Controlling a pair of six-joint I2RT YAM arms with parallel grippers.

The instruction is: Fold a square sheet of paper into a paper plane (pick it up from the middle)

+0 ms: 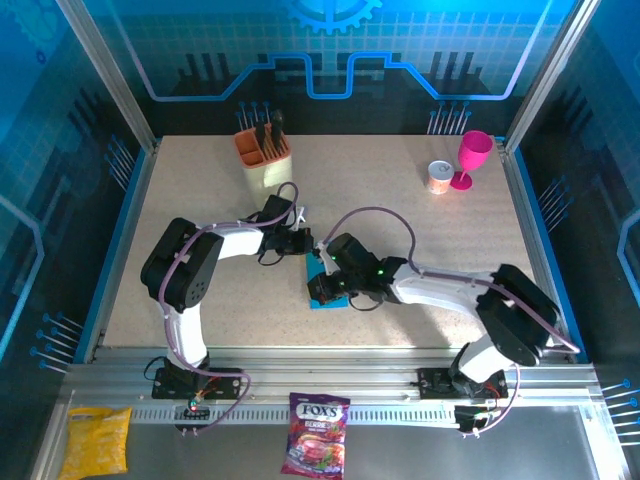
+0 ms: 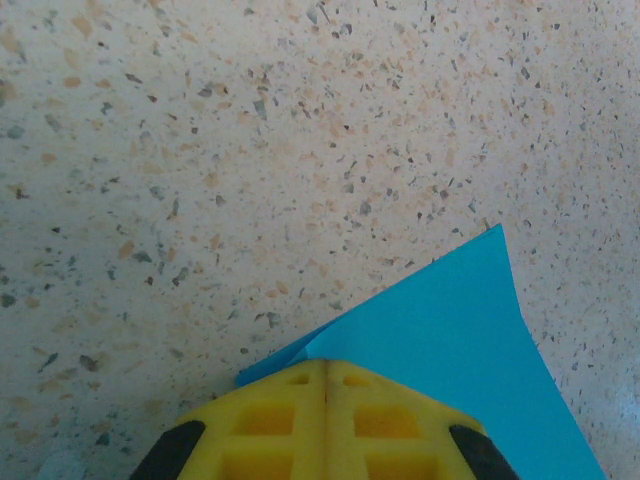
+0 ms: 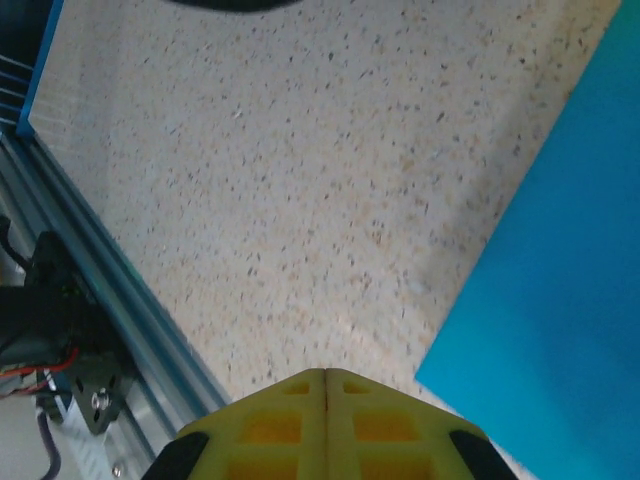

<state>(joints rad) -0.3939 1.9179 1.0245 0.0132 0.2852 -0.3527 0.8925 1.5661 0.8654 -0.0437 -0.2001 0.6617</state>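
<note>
The left gripper (image 2: 325, 372) is sitting with its yellow fingers clenched together, no gap showing at the seam. The square sheet of paper (image 2: 450, 340) is lying under its tips and reaching ahead and to their right, one corner pointing away from them. A second blue edge is peeking out just left of the tips, so the sheet is looking doubled over there; whether the tips are pinching a layer or only pressing on it I cannot tell. The right gripper (image 3: 326, 385) is likewise clenched and grasping nothing; the sheet is lying off to its right, apart from its tips, with bare table (image 3: 300, 180) straight ahead of it. From above, both grippers are crowding together, the sheet showing beneath the right one and just beside the left one.

Judging by this, a fold is being set. Doing it well is calling for the left tips to be bearing down flat on the doubled part and sliding along the crease, not across it, so that the thin paper is not wrinkling or skidding over the smooth table. The right gripper should be coming over onto the sheet and pinning it, since nothing is anchoring that side. Edges ought to be lining up before pressure is going on, as a skewed crease will be spoiling the plane's symmetry.
</note>
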